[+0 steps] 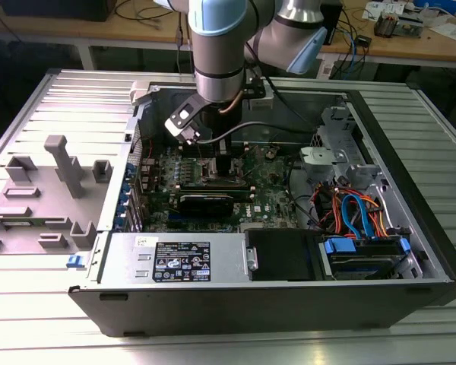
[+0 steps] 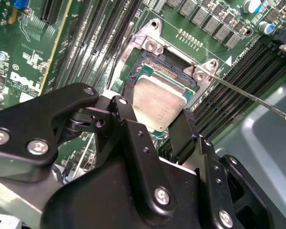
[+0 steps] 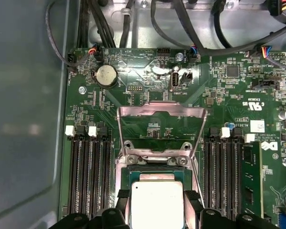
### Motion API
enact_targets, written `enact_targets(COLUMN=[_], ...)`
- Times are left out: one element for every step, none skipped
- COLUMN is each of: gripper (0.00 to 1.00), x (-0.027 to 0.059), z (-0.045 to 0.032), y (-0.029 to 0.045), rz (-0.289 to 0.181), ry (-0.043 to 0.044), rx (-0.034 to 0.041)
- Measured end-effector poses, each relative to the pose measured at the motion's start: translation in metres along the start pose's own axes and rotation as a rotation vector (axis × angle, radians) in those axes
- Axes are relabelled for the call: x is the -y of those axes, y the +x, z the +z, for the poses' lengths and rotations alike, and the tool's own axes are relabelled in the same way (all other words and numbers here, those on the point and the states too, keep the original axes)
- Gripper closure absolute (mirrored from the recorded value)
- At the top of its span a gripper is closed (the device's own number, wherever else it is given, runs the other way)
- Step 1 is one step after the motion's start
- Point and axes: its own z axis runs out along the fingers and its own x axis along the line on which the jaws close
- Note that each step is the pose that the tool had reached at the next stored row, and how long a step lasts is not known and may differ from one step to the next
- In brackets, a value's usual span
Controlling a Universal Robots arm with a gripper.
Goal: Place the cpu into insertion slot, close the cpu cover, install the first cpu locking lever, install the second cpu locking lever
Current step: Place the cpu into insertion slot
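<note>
The cpu, a flat square chip with a dull silver top, lies level over the insertion slot; I cannot tell whether it is seated. My gripper is shut on it, with one black finger on each of two opposite edges. The cpu cover stands swung open behind the socket, a silver frame with a large window. A thin metal locking lever sticks out unlatched beside the socket.
Black memory slots flank the socket. In the exterior view a long black card lies just in front of the gripper, a power supply beyond it, and a drive bay with cables on the right. Grey fixtures stand outside the case.
</note>
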Motion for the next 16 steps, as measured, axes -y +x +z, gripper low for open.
enact_targets(gripper=[0.46, 0.46, 0.46, 0.46, 0.46, 0.46, 0.46, 0.46, 0.46, 0.46, 0.46, 0.46, 0.46, 0.46, 0.46, 0.46], x=[0.0001, 0.0001, 0.0001, 0.0004, 0.0007, 0.001, 0.0013, 0.0014, 0.0014, 0.0014, 0.0014, 0.0016, 0.0016, 0.0017, 0.0018, 0.0018], z=[0.0011, 0.0017, 0.002, 0.0025, 0.0028, 0.0031, 0.0034, 0.0037, 0.004, 0.0044, 0.0053, 0.0067, 0.0072, 0.0078, 0.0086, 0.0091], y=[0.0006, 0.0009, 0.001, 0.0014, 0.0017, 0.0021, 0.0027, 0.003, 0.0032, 0.0033, 0.0033, 0.0034, 0.0034, 0.0034, 0.0034, 0.0034], rz=[0.0, 0.0, -0.001, -0.001, -0.002, -0.002, 0.0, 0.001, 0.003, 0.004, 0.006, 0.012, 0.014, 0.015, 0.016, 0.016], ry=[0.0003, 0.0004, 0.0005, 0.0006, 0.0007, 0.0009, 0.0009, 0.0009, 0.001, 0.0011, 0.0011, 0.0011, 0.0011, 0.0011, 0.0011, 0.0011], rx=[0.0033, 0.0076, 0.0108, 0.0169, 0.0202, 0.0228, 0.0244, 0.0256, 0.0266, 0.0269, 0.027, 0.0275, 0.0277, 0.0277, 0.0278, 0.0278])
